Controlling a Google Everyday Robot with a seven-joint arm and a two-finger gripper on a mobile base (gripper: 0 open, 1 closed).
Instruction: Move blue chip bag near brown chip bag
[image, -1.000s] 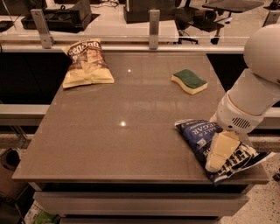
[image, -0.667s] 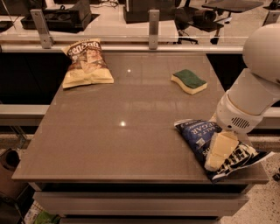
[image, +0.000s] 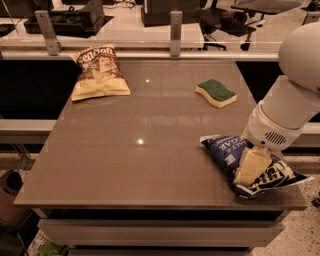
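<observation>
The blue chip bag (image: 227, 150) lies crumpled at the table's front right corner, dark navy with white lettering. My gripper (image: 250, 167) hangs from the white arm (image: 285, 110) and rests down on the middle of this bag, covering part of it. The brown chip bag (image: 99, 70) lies flat at the far left of the table, tan with a dark brown top and a picture of chips. The gripper is far from it, across the table's diagonal.
A green-and-yellow sponge (image: 216, 93) lies at the far right of the brown table (image: 140, 165). Two metal posts (image: 175, 32) stand along the back edge, with desks and office chairs behind. The blue bag slightly overhangs the table's right edge.
</observation>
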